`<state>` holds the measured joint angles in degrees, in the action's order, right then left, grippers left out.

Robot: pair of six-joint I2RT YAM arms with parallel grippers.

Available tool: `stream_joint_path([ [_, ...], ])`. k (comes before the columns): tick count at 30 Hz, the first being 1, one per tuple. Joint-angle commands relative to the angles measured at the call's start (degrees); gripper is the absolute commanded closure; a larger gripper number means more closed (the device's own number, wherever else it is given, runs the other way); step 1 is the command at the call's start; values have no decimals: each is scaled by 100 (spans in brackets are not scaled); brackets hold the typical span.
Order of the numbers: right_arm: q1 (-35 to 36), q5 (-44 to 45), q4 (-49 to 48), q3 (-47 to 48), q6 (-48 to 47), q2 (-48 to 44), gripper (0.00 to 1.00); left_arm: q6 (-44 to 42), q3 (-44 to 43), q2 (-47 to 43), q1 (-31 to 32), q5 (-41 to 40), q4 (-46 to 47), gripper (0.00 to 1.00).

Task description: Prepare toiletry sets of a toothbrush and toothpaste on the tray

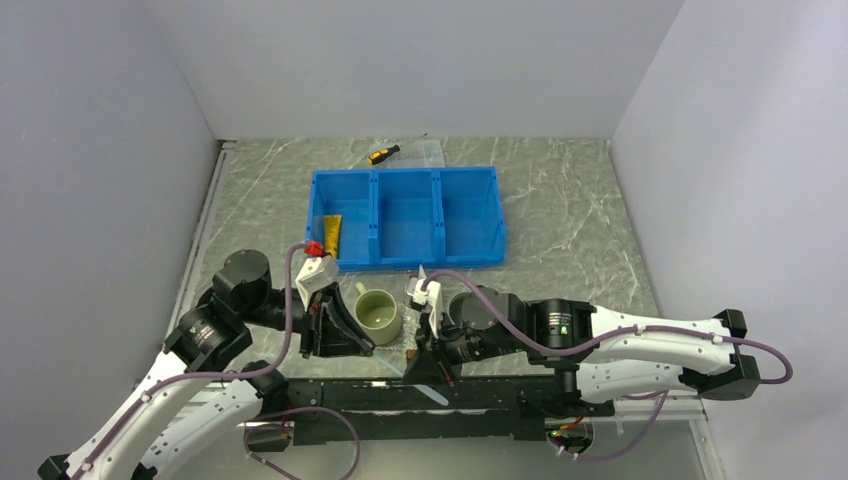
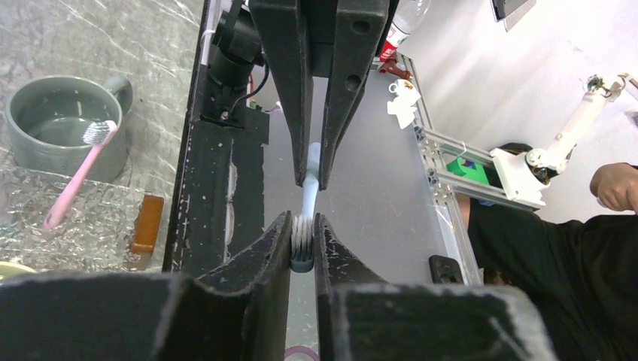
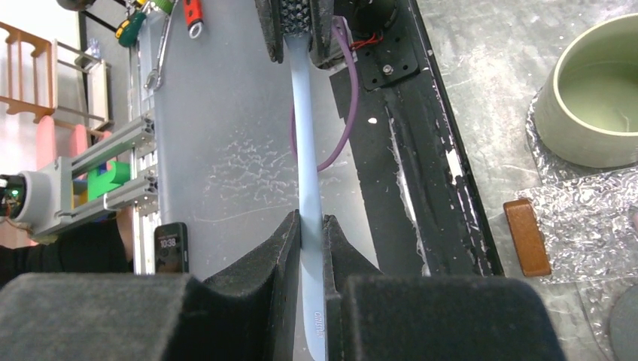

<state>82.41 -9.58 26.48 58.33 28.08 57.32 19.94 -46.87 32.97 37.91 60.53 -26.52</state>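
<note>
Top external is looking down from above and behind the arm bases, far off, taking in both sets of jaws and the blue bin (image 1: 405,217) beyond them. Left wrist is sitting close behind the left gripper (image 2: 302,239), facing along its fingers at the right gripper (image 2: 317,180) straight ahead. Right wrist is facing the opposite way, equally close. Both wrist views are sharing the pale blue toothbrush (image 2: 310,169) spanning the jaws, plus the mug (image 2: 64,131) and tray (image 2: 147,223) off beside them. The mug is also showing from the top.

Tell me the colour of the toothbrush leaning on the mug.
Pink toothbrush; the left wrist view shows it best.
</note>
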Motion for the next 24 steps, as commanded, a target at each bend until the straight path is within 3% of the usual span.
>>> stream_joint_path([
  [1, -24, -11, -247, -78, 22, -123, 100, -179, -140, 49, -17, 75, 52, 90],
  [3, -31, 6, -249, -105, 23, -142, 100, -199, -142, 88, -19, 75, 15, 100],
  [8, -49, 240, -204, -188, 43, -269, 100, -313, -229, 184, -20, -46, -173, 100],
  [12, -58, 569, -8, -260, 88, -336, 61, -507, -498, 355, -20, -379, -532, 100],
  [14, -73, 788, 242, -238, 97, -377, 51, -697, -738, 456, -21, -616, -921, 100],
  [18, -69, 1518, 752, -214, 186, -629, 43, -995, -1253, 716, -16, -1265, -1612, 100],
  [24, -76, 2470, 1384, -201, 431, -1346, 40, -1267, -1953, 1302, -17, -2282, -2506, 100],
])
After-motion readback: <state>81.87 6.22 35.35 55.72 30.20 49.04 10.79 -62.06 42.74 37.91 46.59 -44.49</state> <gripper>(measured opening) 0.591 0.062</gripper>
